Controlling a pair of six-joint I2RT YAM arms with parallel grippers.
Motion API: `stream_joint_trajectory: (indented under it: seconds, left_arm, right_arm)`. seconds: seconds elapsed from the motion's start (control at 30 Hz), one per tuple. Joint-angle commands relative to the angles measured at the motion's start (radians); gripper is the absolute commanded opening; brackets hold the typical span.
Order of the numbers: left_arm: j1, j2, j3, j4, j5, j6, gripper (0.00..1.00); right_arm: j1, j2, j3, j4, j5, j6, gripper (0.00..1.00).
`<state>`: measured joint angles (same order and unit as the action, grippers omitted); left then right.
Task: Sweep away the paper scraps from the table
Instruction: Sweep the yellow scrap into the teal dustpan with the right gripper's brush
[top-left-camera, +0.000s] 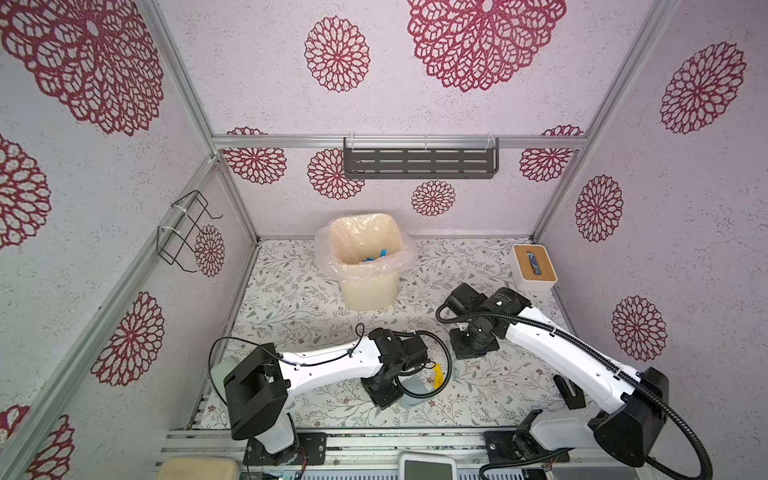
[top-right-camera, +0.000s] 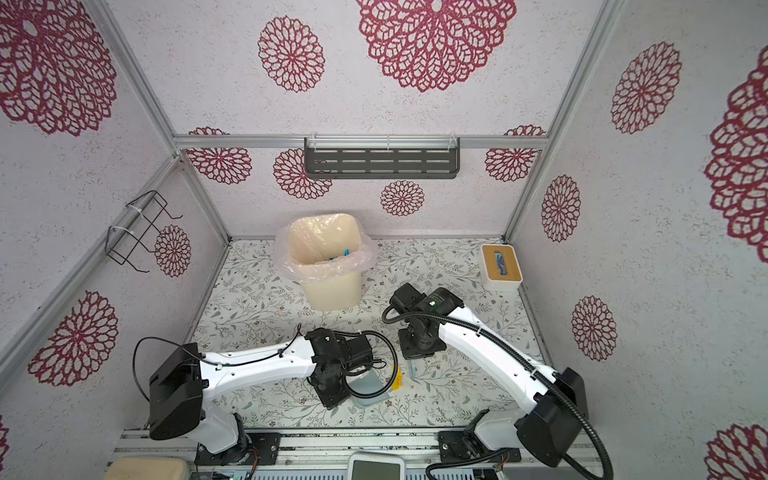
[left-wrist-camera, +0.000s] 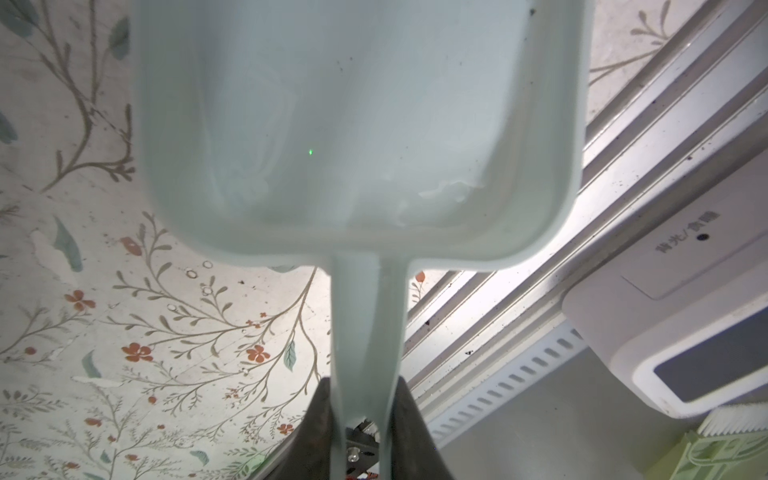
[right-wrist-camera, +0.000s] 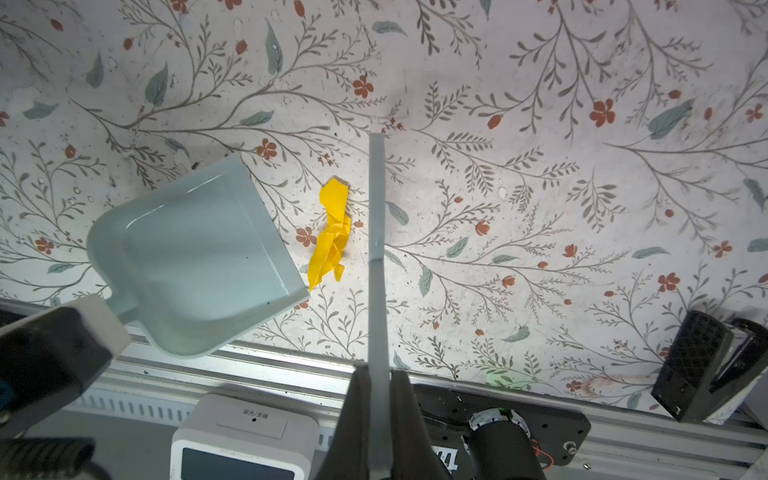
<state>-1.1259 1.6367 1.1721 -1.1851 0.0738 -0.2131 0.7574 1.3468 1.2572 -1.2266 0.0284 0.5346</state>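
Note:
One yellow paper scrap (right-wrist-camera: 332, 232) lies crumpled on the table (right-wrist-camera: 540, 145); both top views show it (top-left-camera: 437, 374) (top-right-camera: 397, 380). My left gripper (left-wrist-camera: 365, 395) is shut on the handle (left-wrist-camera: 368, 324) of a pale blue dustpan (left-wrist-camera: 357, 124), whose pan is empty. The dustpan (right-wrist-camera: 199, 257) rests low on the table with its open mouth facing the scrap, a small gap apart. My right gripper (right-wrist-camera: 379, 386) is shut on a thin grey sweeper blade (right-wrist-camera: 377, 249), seen edge-on. The blade stands on the scrap's other side, close beside it.
A cream bin (top-left-camera: 332, 241) lined with clear plastic stands at the back, with blue bits (top-left-camera: 376, 255) inside. A white box with a wooden lid (top-left-camera: 534, 266) sits back right. A white display unit (right-wrist-camera: 245, 436) and metal rails run along the front edge. A black block (right-wrist-camera: 702, 365) lies near the right arm.

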Motion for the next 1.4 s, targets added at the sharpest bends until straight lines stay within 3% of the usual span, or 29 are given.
stream_joint_trajectory:
  seconds: [0.0, 0.57, 0.93, 1.37]
  left_arm:
    - [-0.002, 0.018, 0.018, 0.015, -0.008, 0.033, 0.00]
    - [0.013, 0.034, 0.008, 0.025, 0.004, 0.045, 0.00]
    - [0.023, 0.038, 0.009, 0.037, 0.003, 0.060, 0.00]
    - [0.026, 0.046, 0.021, 0.027, -0.004, 0.056, 0.00]
  right_arm:
    - [0.017, -0.006, -0.005, -0.001, -0.006, 0.045, 0.00]
    - [0.139, -0.006, 0.033, 0.209, -0.212, 0.206, 0.00]
    - [0.091, -0.097, -0.005, 0.055, -0.051, 0.176, 0.00]
    - [0.120, -0.097, -0.101, 0.285, -0.205, 0.225, 0.00]
